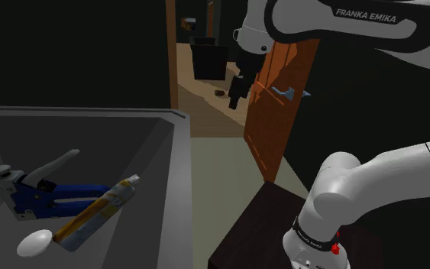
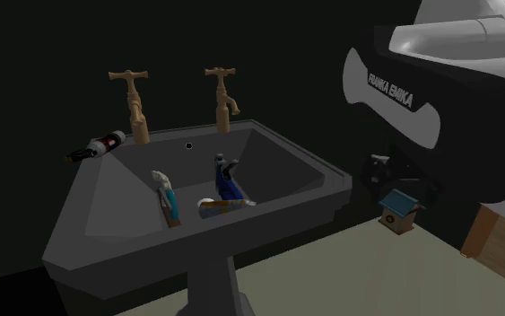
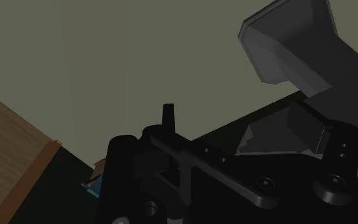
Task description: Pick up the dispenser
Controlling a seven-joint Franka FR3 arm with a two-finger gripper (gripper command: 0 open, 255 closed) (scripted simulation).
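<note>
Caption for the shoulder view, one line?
Gripper hangs near the orange door, away from the sink holding a blue tool, tube and egg.

Dark grey pedestal sink [image 2: 152, 260]. Two brass-coloured taps [image 2: 132, 103] [image 2: 223, 94] upright on its back ledge. Dark bottle [image 2: 98, 145] with a red band lies on the ledge beside one tap. Small birdhouse [image 2: 399, 211] on the pale floor [image 2: 349, 269]. Orange-brown door [image 1: 278, 115], blue lever handle [image 1: 286, 92].
</note>
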